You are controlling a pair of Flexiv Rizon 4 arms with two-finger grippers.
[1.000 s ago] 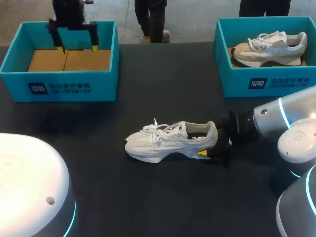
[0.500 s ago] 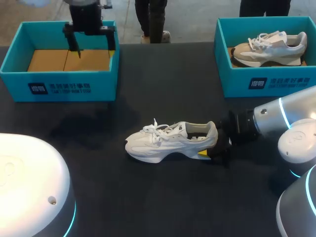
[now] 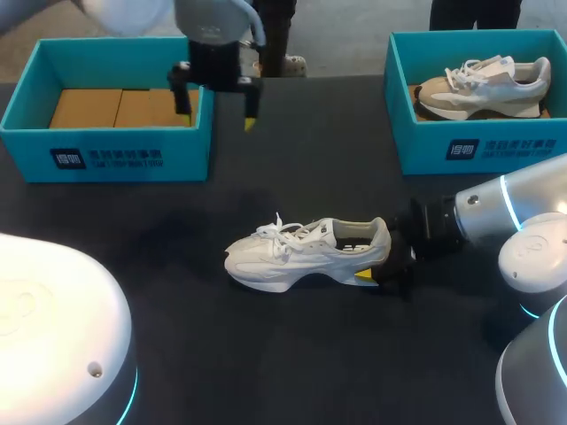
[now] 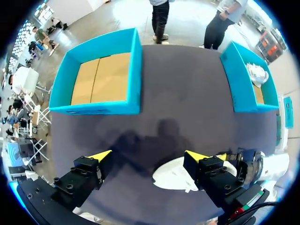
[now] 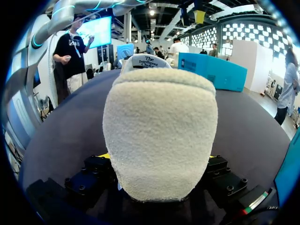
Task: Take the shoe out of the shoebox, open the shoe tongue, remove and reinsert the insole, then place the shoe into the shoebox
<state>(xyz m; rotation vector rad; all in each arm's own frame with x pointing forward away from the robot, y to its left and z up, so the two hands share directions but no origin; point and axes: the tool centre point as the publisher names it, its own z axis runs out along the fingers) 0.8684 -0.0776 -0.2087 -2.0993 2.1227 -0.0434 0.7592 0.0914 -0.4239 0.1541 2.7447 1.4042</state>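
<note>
Currently the left gripper (image 3: 217,113) hangs just beside the teal shoebox (image 3: 133,159), fingers spread wide, nothing in them. The white shoe (image 3: 292,257) lies on the table below and ahead of it, over towards the right arm. Its long axis runs across, toe to the left arm's side. The right gripper (image 3: 379,262) is nearer and is clamped on the heel from both sides. Judgement: the tongue falls to the free left gripper.

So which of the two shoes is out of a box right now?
The white shoe standing mid-table, its heel held between the right gripper's fingers. The beige-and-white shoe sits inside the far-right shoebox.
</note>
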